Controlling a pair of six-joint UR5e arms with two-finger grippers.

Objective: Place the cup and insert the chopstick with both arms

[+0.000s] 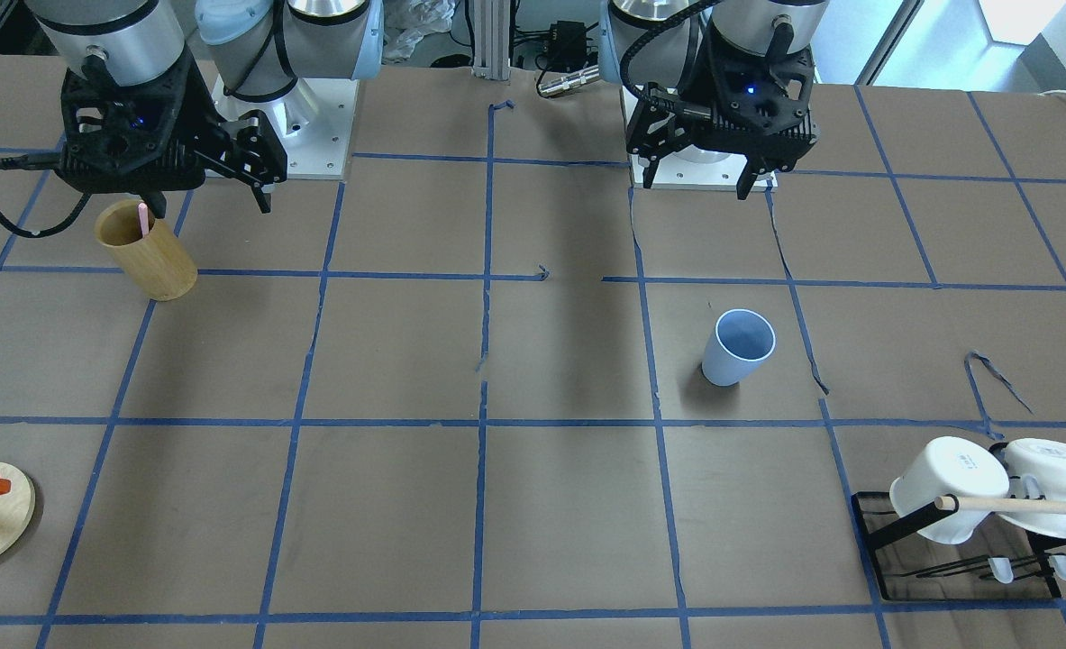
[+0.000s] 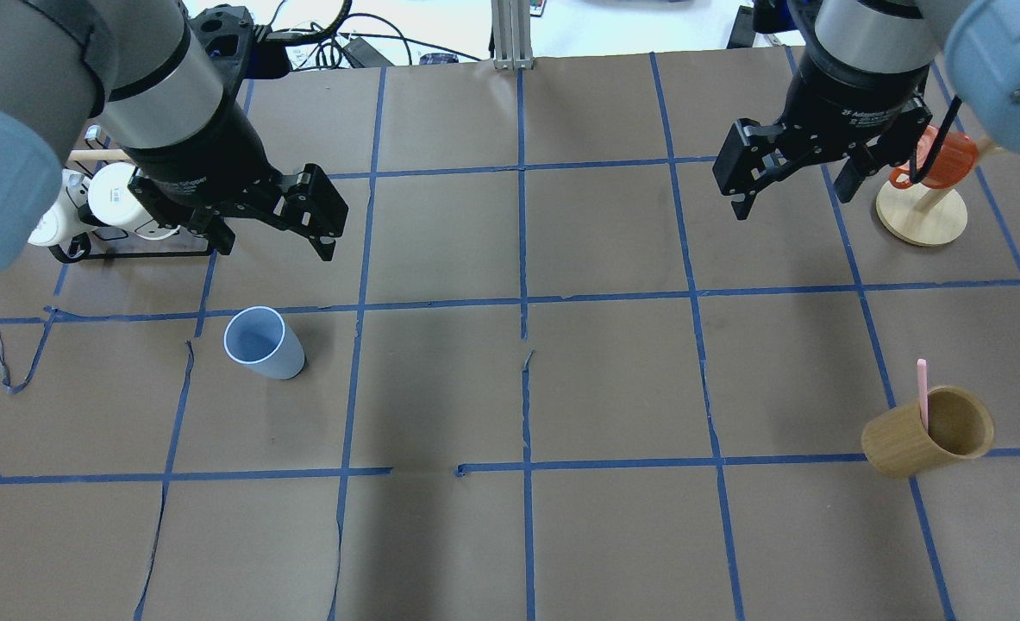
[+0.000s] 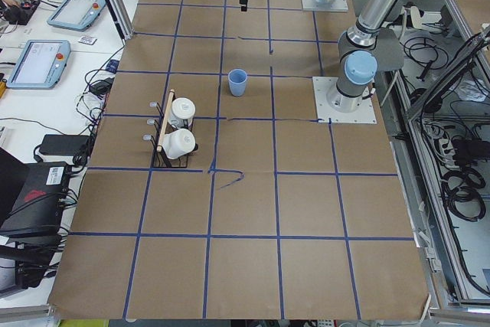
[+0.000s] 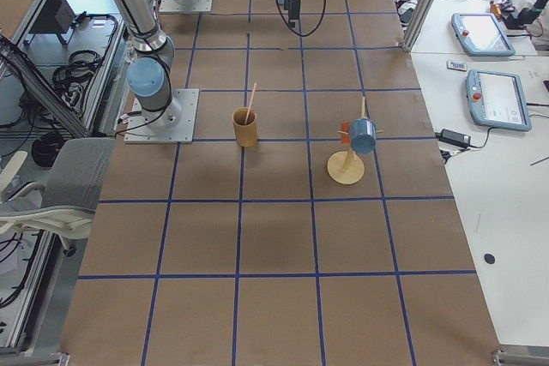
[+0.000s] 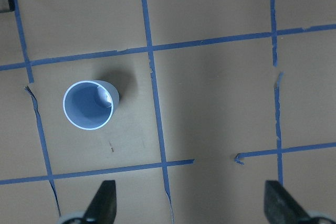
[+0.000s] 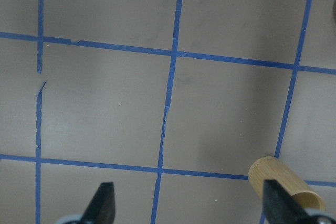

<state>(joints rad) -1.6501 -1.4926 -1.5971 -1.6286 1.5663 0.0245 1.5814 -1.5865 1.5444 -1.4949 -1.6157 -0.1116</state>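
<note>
The light blue cup (image 1: 738,347) stands upright and empty on the table; it also shows in the overhead view (image 2: 264,343) and the left wrist view (image 5: 89,104). The pink chopstick (image 1: 142,219) stands in a tan wooden cylinder (image 1: 150,254), also seen from overhead (image 2: 923,392). My left gripper (image 2: 272,246) is open and empty, raised above the table just beyond the cup. My right gripper (image 2: 792,200) is open and empty, raised above the table close beside the wooden cylinder (image 2: 928,444), whose rim shows in the right wrist view (image 6: 281,182).
A black rack with white mugs and a wooden rod (image 1: 992,491) stands nearer the front camera than my left gripper (image 2: 87,203). A round wooden stand with an orange cup (image 2: 923,211) stands well away from my right gripper. Blue tape lines grid the brown table.
</note>
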